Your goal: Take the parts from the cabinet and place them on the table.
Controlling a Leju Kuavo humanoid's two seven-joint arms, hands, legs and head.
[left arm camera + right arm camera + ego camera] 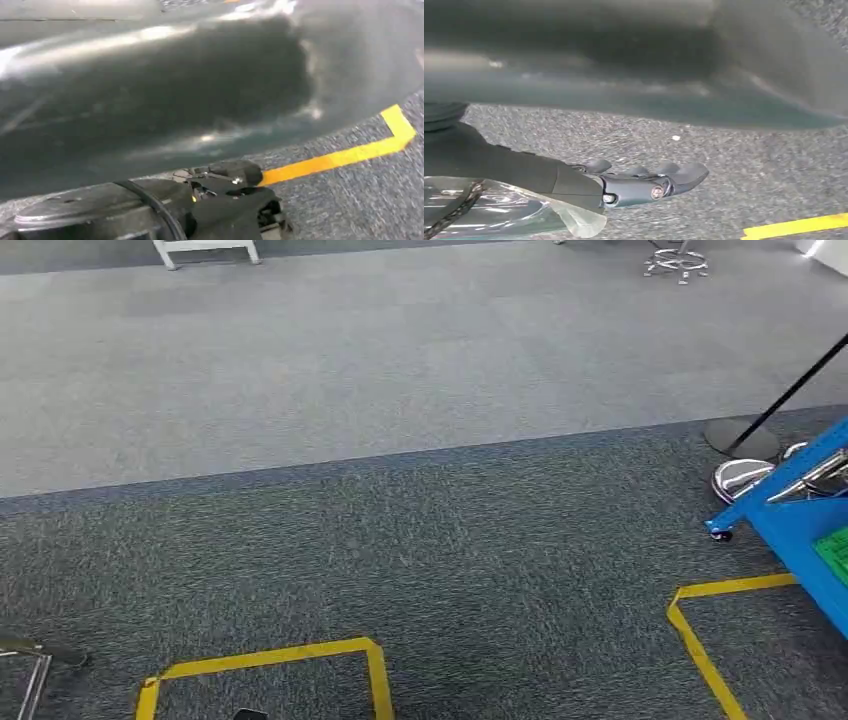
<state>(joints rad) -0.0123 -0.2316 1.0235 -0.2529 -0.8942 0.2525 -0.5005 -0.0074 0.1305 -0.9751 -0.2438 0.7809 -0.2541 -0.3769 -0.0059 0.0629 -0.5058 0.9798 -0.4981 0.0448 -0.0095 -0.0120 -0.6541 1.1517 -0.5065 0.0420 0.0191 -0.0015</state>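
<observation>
Left robot hand [225, 200]: hangs low over the carpet floor [420, 540], well left of the blue cart [800, 530]. Dark fingers bunched and partly hidden; cannot tell whether spread or pressed together. Nothing seen in it.

Yellow tape square [270, 670]: on the dark carpet, well left of the cart.

Right robot hand [644, 182]: also hangs over the carpet. Fingers stretched out straight, side by side, gripping nothing. Clear film [499, 210] lies back by the wrist; what it is, cannot tell.

Second tape outline [700, 630]: just beside the cart's near corner.

Parts: whereabouts cannot be told; the cart, cut by the frame edge, may be the cabinet.

Step, by my reading: approach, both hands unloaded, no pick begun. Next move calls for turning right to bring the cart square into view, then raising a hand.
</observation>
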